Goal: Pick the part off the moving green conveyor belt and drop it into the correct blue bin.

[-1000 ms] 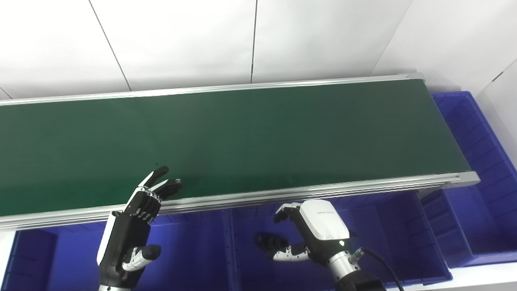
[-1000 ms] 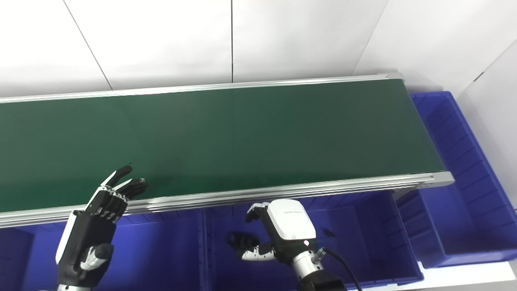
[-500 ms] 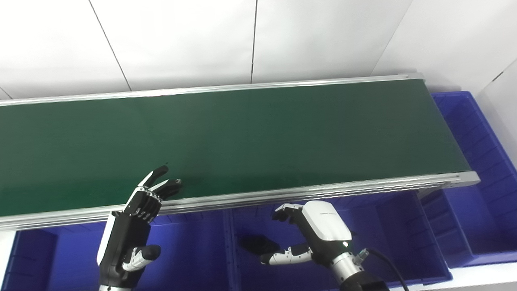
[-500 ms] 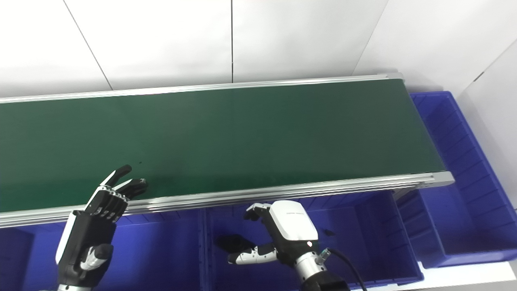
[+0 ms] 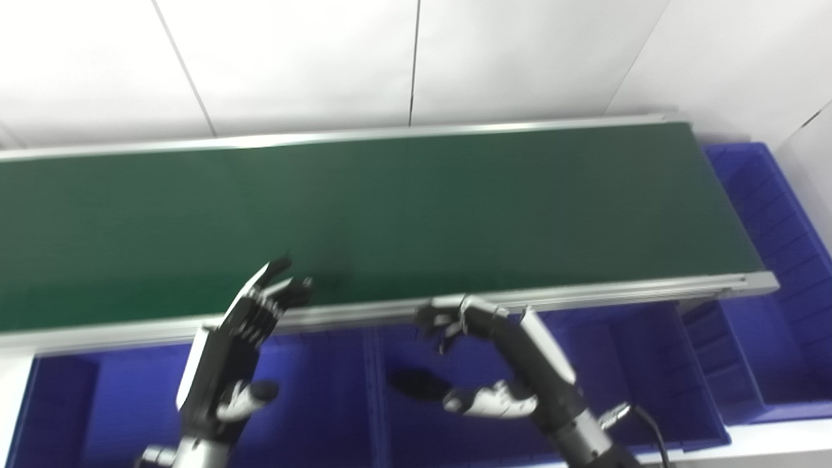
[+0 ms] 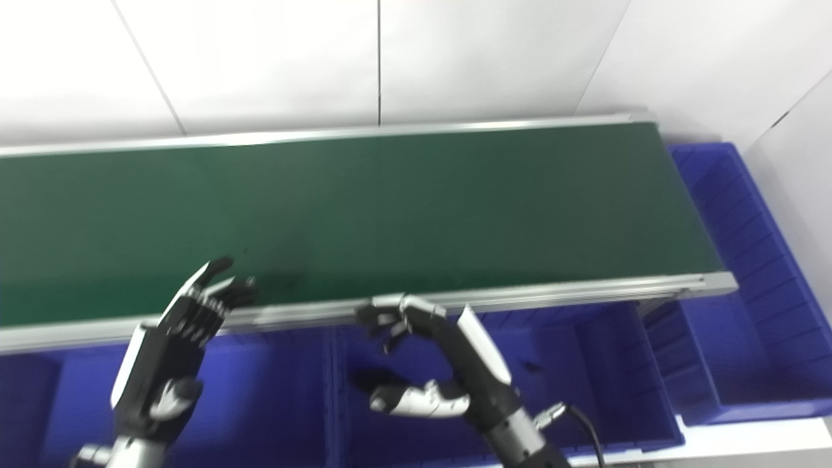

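Note:
The green conveyor belt (image 5: pixel 390 208) runs across the view with no part on it. A small dark part (image 5: pixel 413 383) lies on the floor of the middle blue bin (image 5: pixel 637 364). My right hand (image 5: pixel 513 357) hovers open over that bin, just right of the part. Its fingertips (image 5: pixel 442 318) reach up to the belt's front rail and its thumb points left. It holds nothing. My left hand (image 5: pixel 234 344) is raised open above the left blue bin (image 5: pixel 117 403), its fingertips at the belt's near edge.
A larger blue bin (image 5: pixel 773 338) sits at the belt's right end. A tiny dark speck (image 6: pixel 530 367) lies in the middle bin. A silver rail (image 5: pixel 617 292) edges the belt's front. White wall panels stand behind the belt.
The dark part has left my right hand's fingers and now lies on the bin floor. That hand has spread open and lifted toward the rail. The camera shifted slightly; the left hand moved a little to the right.

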